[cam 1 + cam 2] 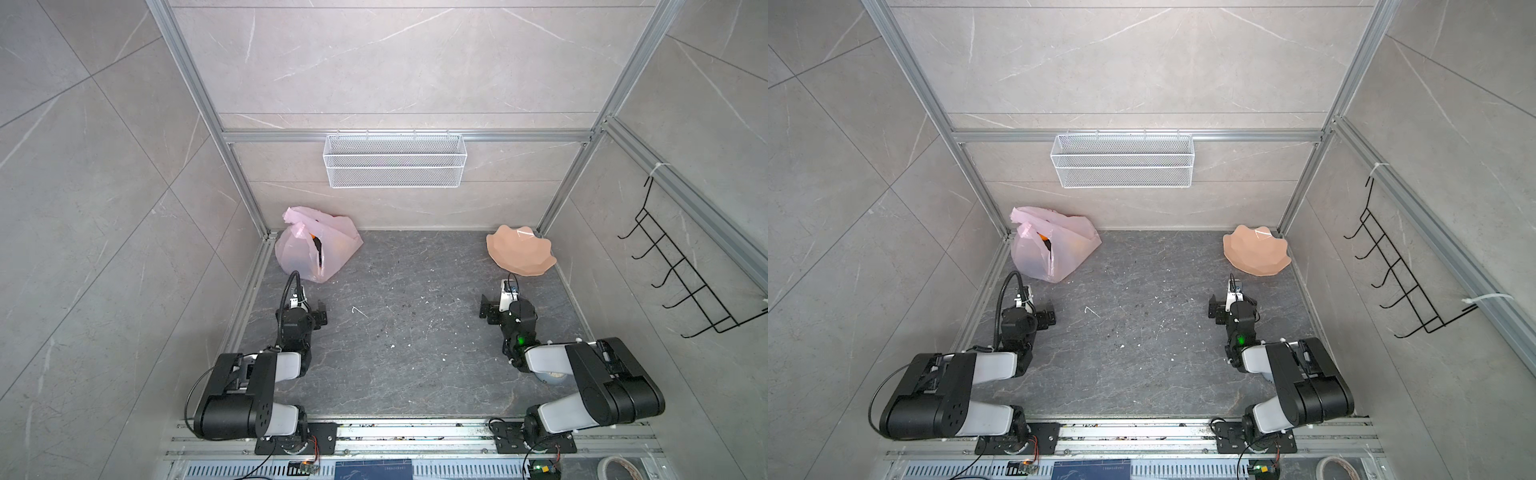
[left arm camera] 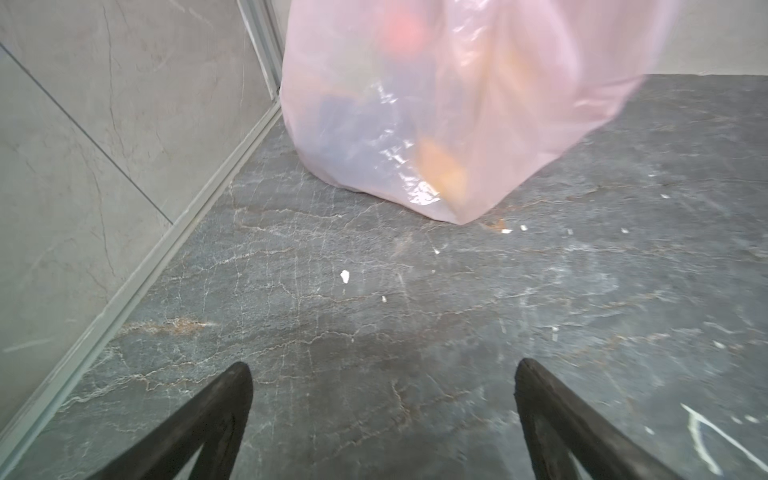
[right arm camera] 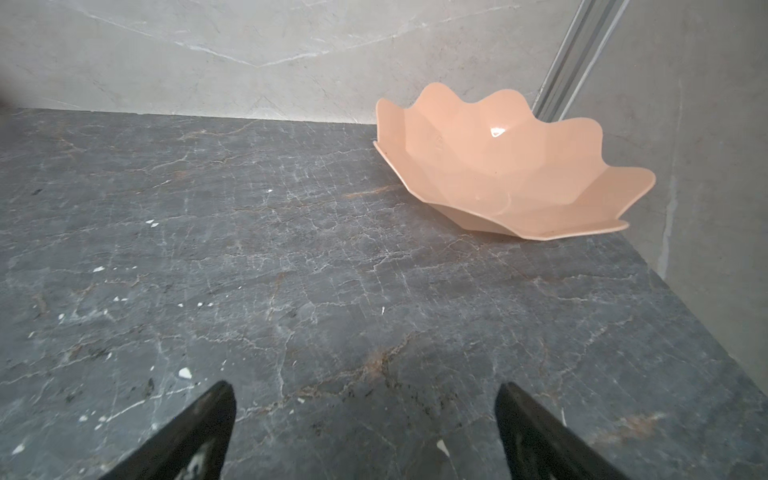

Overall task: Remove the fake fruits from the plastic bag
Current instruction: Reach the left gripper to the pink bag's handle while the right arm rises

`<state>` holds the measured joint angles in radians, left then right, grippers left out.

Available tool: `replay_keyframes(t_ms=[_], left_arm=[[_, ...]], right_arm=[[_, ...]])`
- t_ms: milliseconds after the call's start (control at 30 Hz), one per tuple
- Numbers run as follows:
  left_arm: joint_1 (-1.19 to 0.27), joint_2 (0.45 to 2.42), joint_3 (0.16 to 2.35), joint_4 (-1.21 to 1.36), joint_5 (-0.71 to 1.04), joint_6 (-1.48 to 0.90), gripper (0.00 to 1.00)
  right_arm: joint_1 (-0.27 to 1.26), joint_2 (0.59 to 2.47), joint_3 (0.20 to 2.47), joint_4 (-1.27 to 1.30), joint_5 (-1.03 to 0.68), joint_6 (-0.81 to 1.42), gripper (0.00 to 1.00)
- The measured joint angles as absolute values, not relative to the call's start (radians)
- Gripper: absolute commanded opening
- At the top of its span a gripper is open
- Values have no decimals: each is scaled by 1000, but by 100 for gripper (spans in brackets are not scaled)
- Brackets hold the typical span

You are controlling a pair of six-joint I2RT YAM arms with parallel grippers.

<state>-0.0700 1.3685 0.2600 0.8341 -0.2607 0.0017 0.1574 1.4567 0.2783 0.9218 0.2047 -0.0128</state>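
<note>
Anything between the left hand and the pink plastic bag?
Nothing but bare dark grey stone tabletop with small white flecks, seen in the left wrist view, between the open left hand and the translucent pale pink plastic bag.

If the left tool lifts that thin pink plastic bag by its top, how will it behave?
Probably floppy: the thin, translucent pink plastic bag is crinkled and slumped in the corner. It would likely sag bottom-heavy, since blurred fake fruits show low inside. Its glossy film may slip from a shallow pinch.
</note>
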Motion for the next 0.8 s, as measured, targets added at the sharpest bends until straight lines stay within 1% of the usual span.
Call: replay_keyframes(t_ms=[133,267,367,533,600,667,733,800], left_arm=[[-107,1199,290,665,-315,-26,100],[-157,987,352,473,-364,-108,100],[-174,859,450,263,-365,-247,100],[-174,723,619,-50,-363,-519,100],[-173,685,643,-118,-342,-575,100],[-172,673,669,-179,-318,-600,100],[-172,712,739,-251,-287,-604,100],[-172,813,868,-325,-255,-603,100]], right_arm=[[212,1293,239,871,221,-40,99],[270,1008,245,751,208,-45,99],[277,783,283,579,173,-16,100],[277,497,348,326,149,116,100],[277,409,370,226,165,195,100],[278,342,408,86,219,314,100],[277,302,454,-51,281,416,100],[278,293,494,-147,304,463,100]])
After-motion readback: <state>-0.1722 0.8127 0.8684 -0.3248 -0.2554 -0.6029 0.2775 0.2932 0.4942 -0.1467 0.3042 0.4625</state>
